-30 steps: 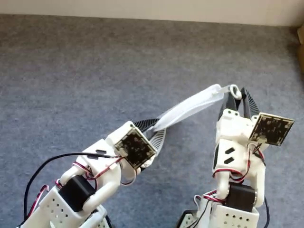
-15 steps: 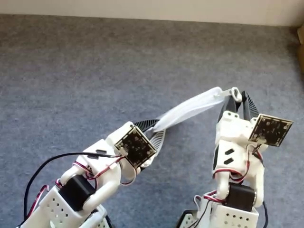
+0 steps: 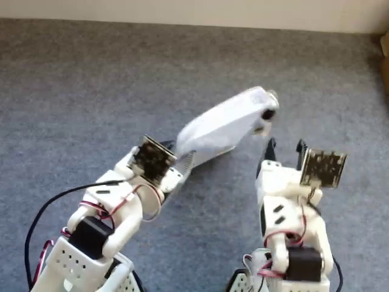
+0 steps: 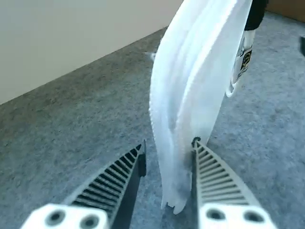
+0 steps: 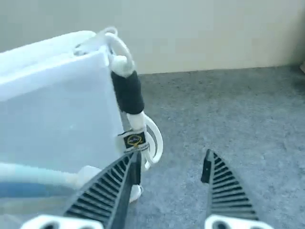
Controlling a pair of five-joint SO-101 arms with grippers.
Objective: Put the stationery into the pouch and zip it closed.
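A translucent white pouch point(image 3: 222, 125) hangs tilted above the grey carpet. My left gripper point(image 3: 182, 161) is part open around its lower end. In the left wrist view the pouch point(image 4: 195, 71) rises away from between my left gripper point(image 4: 167, 157) fingers. A white tag with a black cap point(image 3: 266, 114) dangles at the pouch's far end by the zipper ring. My right gripper point(image 3: 284, 148) stands open just short of that end, holding nothing. In the right wrist view the pouch point(image 5: 52, 109) and the black-capped tag point(image 5: 127, 93) sit beside my right gripper point(image 5: 169, 164). A blue pen point(image 5: 28, 183) shows through the pouch wall.
Grey carpet point(image 3: 91, 79) covers the table all round. A pale wall point(image 3: 182, 9) runs along the far edge. A brown object point(image 3: 385, 61) sits at the far right edge.
My right gripper has let go of the zipper pull, opened and drawn back. My left arm swung left with the pouch, whose free end dropped back toward it.
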